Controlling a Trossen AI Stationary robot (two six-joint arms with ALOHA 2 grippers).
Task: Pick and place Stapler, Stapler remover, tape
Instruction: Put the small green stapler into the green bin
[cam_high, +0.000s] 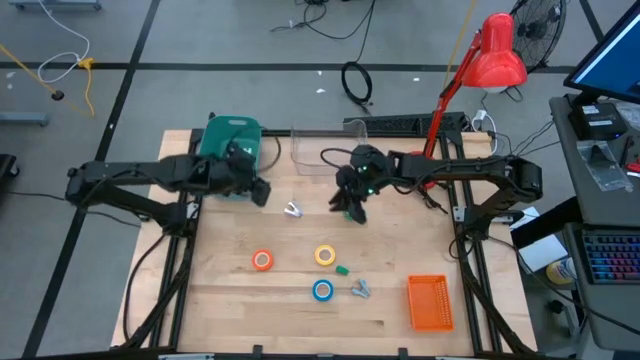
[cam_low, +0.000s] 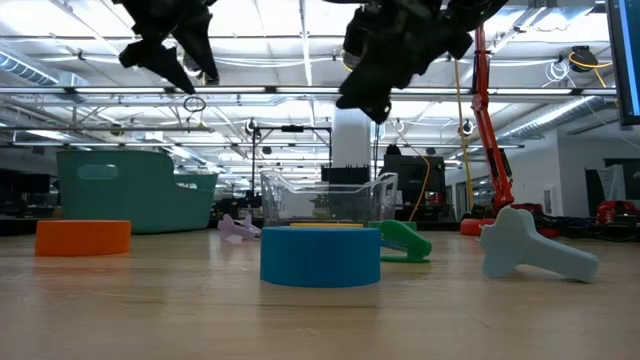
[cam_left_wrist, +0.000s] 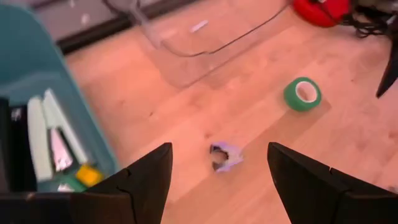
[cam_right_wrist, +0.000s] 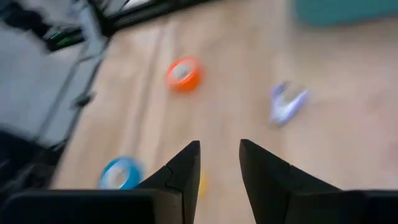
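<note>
The little lilac staple remover (cam_left_wrist: 225, 157) is lying loose on the bare wood, between the teal bin (cam_high: 232, 137) and the clear tub (cam_high: 327, 146), and the left gripper (cam_left_wrist: 219, 177) is hanging high up to the left of it with its jaws spread wide and nothing in them. By my reading this is the approach to the pick: the next move calls for a shift across and a drop so the two fingers straddle the remover, then a close. The right gripper (cam_high: 352, 208) is hovering over the middle of the table with its fingers narrowly parted and empty as far as I can see. The tape rolls are waiting nearer the front: orange (cam_high: 262, 260), yellow (cam_high: 325, 256), blue (cam_high: 322, 290), with green (cam_high: 342, 269) farther back, under the right gripper. A second pale remover (cam_high: 361, 289) is sitting beside the blue roll, and an orange basket (cam_high: 430, 302) is off to the right.
</note>
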